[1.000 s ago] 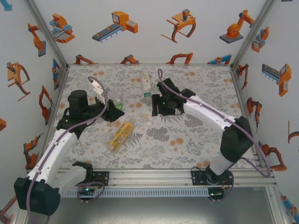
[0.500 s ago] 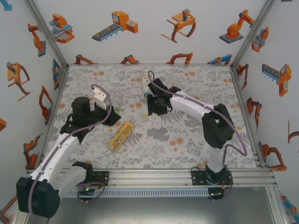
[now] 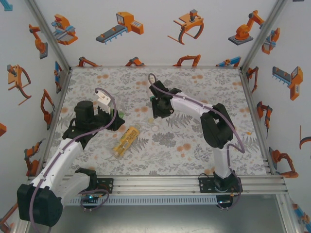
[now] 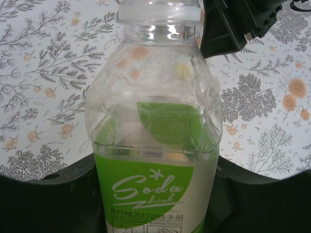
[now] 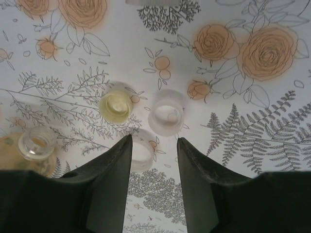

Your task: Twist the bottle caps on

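Note:
My left gripper is shut on a short bottle with a green "Soda drink" label; its neck stands uncapped. My right gripper hangs open over the flowered table, close above three loose bottle caps. A pale yellow cap and a whitish cap lie just beyond the fingertips. A clear cap lies partly under the left finger. The orange-yellow bottle lies on its side at mid table, its open mouth left of the right gripper.
The right arm reaches from its base at front right across to the table's middle. Printed walls close in the back and both sides. An aluminium rail runs along the near edge.
The right arm has drawn its wrist left and back over the caps, and its jaws have narrowed. The left arm keeps hold of the green-labelled bottle, nearly still.

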You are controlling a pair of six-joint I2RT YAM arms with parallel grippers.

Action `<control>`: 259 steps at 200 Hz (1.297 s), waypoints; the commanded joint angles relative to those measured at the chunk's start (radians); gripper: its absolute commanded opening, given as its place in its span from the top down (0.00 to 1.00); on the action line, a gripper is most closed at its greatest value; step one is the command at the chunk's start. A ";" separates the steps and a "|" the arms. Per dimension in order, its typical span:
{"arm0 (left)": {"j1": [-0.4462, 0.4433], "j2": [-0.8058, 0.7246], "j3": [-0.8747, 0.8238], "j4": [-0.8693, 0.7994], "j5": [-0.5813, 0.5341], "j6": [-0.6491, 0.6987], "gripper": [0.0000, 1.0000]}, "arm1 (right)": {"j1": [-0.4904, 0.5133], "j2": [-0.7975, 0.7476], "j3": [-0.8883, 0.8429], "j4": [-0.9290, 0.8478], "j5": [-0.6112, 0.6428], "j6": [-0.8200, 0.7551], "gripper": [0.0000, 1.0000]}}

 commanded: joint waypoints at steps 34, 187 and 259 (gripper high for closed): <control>0.003 -0.005 0.027 0.015 0.000 0.025 0.68 | -0.003 0.055 0.074 -0.050 0.038 -0.015 0.59; 0.003 0.005 0.034 0.009 0.006 0.023 0.68 | -0.003 0.087 0.040 -0.038 0.037 0.015 0.59; 0.002 0.017 0.038 0.004 0.015 0.025 0.68 | -0.003 0.094 0.025 -0.032 0.039 0.016 0.59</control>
